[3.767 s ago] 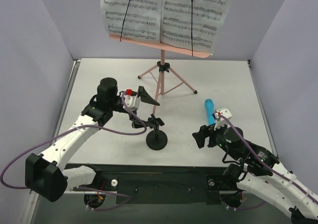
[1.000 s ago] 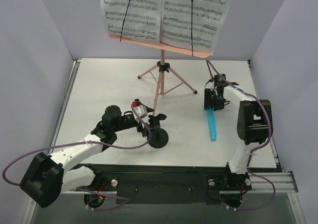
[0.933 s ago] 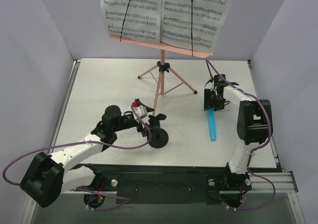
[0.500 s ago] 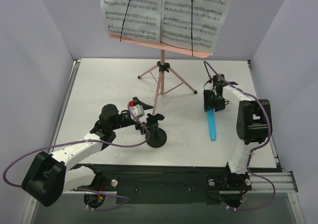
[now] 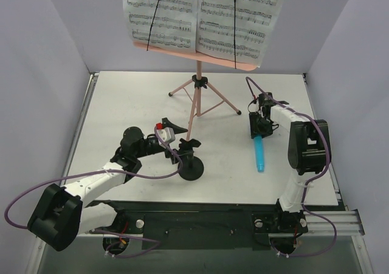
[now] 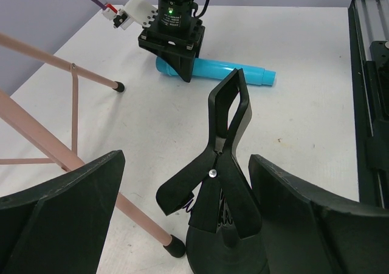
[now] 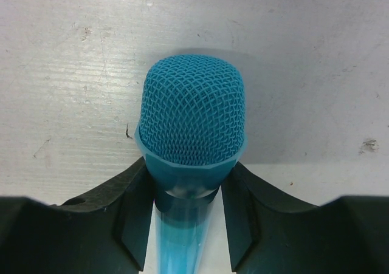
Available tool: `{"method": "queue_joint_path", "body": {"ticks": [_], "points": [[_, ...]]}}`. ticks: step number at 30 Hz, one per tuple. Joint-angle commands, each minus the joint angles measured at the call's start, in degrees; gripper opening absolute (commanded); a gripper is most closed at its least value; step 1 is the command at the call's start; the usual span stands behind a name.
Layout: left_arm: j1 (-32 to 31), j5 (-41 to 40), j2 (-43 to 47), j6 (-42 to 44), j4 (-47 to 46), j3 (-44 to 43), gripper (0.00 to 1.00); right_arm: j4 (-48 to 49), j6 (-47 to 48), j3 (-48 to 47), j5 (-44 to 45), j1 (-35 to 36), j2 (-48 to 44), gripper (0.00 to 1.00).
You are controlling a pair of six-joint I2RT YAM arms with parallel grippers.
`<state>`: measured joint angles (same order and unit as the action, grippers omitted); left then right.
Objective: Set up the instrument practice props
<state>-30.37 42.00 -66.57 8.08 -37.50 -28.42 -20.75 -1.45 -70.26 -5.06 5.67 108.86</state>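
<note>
There is one pink music stand (image 5: 196, 104), two white sheet-music pages (image 5: 161, 13), one blue microphone (image 5: 260, 155), one black mic stand (image 5: 192, 171), two robot arms (image 5: 97, 180), and one desk (image 5: 121, 98).

Table (image 5: 134, 98): mic (image 5: 260, 155), mic stand (image 5: 192, 171), music stand (image 5: 197, 82)

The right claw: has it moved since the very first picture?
Yes. The right gripper has swung from the near side out to the far end of the blue microphone, now close to a foot of the pink music stand.
</note>
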Motion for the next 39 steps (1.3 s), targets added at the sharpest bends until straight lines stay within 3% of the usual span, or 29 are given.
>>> {"method": "queue_joint_path", "body": {"ticks": [1,4,10,17,21,27,33,39], "points": [[1.01,2.91,-0.23,0.36,-3.20,-0.49,0.94,-0.61,-2.05,1.96,1.02,0.22,-4.34,0.07],[1.89,7.47,-0.41,0.80,-2.67,-1.10,0.94,1.32,-5.22,5.21,-0.30,0.22,-12.67,0.00],[2.24,9.59,-0.76,3.78,1.53,-2.51,0.94,11.51,-14.10,18.12,-6.36,3.37,-33.32,0.00],[2.16,10.03,-1.90,4.84,3.48,-3.48,0.94,24.08,-9.80,33.67,-11.53,14.53,-54.94,0.00],[2.07,8.37,-1.29,4.67,2.61,-2.87,0.94,34.97,-2.69,40.63,-12.34,20.07,-62.17,0.00],[1.63,6.52,-1.11,3.44,2.34,-2.34,0.94,47.36,13.20,43.19,-19.28,24.21,-62.37,0.00],[1.19,4.85,-1.20,0.80,0.14,-1.81,0.95,48.17,16.56,33.54,-26.13,24.21,-57.28,0.00],[1.02,4.32,-0.85,0.89,1.19,-1.72,0.95,49.85,17.19,26.07,-39.74,24.12,-53.93,0.00]]}}
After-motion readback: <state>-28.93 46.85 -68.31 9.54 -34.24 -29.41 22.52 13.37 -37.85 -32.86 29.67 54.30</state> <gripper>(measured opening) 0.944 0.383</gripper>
